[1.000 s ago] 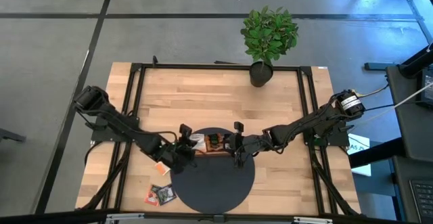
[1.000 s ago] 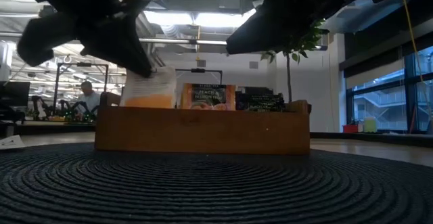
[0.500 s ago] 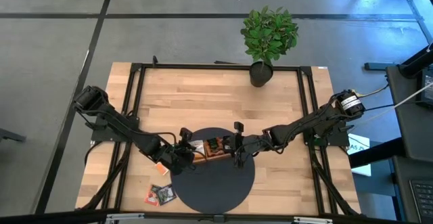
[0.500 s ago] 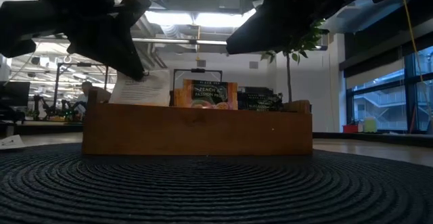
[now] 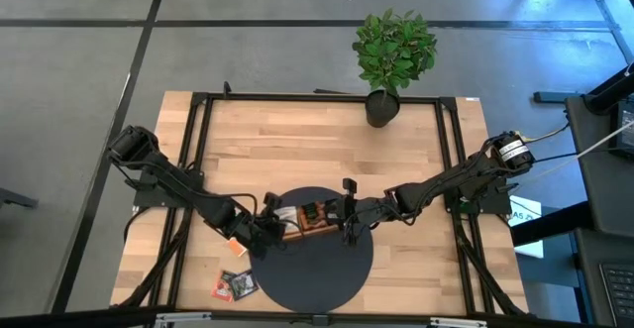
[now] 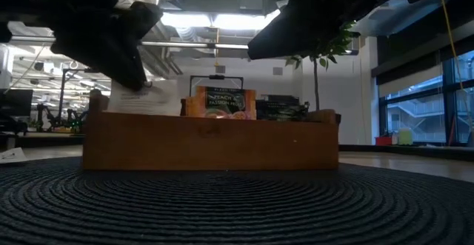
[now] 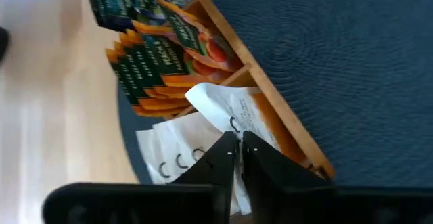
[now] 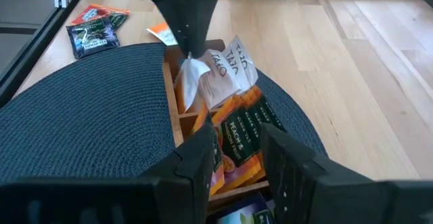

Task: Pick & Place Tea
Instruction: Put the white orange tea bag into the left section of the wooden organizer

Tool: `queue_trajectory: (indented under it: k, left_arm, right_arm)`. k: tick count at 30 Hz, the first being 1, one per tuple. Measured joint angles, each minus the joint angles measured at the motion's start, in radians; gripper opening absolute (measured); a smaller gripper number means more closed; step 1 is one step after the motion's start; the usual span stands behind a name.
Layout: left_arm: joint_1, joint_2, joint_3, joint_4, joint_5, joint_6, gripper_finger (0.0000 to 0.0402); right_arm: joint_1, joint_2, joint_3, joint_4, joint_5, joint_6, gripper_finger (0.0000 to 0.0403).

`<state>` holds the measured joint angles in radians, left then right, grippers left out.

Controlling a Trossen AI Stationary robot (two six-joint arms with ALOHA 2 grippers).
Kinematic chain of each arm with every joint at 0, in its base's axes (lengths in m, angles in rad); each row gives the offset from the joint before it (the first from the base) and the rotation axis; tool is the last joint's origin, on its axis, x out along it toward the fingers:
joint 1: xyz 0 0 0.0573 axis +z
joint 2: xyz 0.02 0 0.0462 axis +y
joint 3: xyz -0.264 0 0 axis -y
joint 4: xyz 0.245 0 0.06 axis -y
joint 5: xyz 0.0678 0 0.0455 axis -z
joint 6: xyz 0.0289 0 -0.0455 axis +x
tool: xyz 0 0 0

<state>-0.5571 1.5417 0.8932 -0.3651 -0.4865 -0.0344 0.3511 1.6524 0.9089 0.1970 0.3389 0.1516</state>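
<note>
left hand [image 7: 235, 158] pinches a white sachet [image 7: 233, 116] over the tray [image 7: 284, 122], its lower edge hidden.

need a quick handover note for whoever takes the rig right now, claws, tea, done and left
Left claw: shut on a white sachet, lowering it into the end compartment of the wooden tray.
Right claw: open, hovering at the tray's other end, holding nothing.
Done: white, orange and dark sachets already stand in the tray on the round mat.
Left: release this sachet, then collect the loose sachets and the orange one on the table beside the mat.
</note>
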Motion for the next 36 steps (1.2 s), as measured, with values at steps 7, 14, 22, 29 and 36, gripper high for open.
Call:
queue_trajectory:
  k: [7, 14, 22, 29, 36]
  left_arm:
    - [0.003, -0.004, 0.000, -0.004, -0.003, -0.008, 0.0047]
    - [0.003, -0.028, 0.000, 0.001, 0.000, -0.059, 0.0049]
    - [0.039, -0.066, 0.000, 0.002, -0.021, -0.394, 0.0049]
    - [0.083, -0.066, 0.000, 0.003, 0.086, -0.486, 0.0050]
    - [0.128, -0.066, 0.000, -0.001, 0.222, -0.717, 0.0103]
  right_arm:
    - [0.000, 0.000, 0.000, 0.000, 0.000, 0.000, 0.0126]
    - [0.000, 0.000, 0.000, 0.000, 0.000, 0.000, 0.0126]
    - [0.000, 0.000, 0.000, 0.000, 0.000, 0.000, 0.0126]
    - [0.000, 0.000, 0.000, 0.000, 0.000, 0.001, 0.0126]
    - [0.000, 0.000, 0.000, 0.000, 0.000, 0.001, 0.0126]
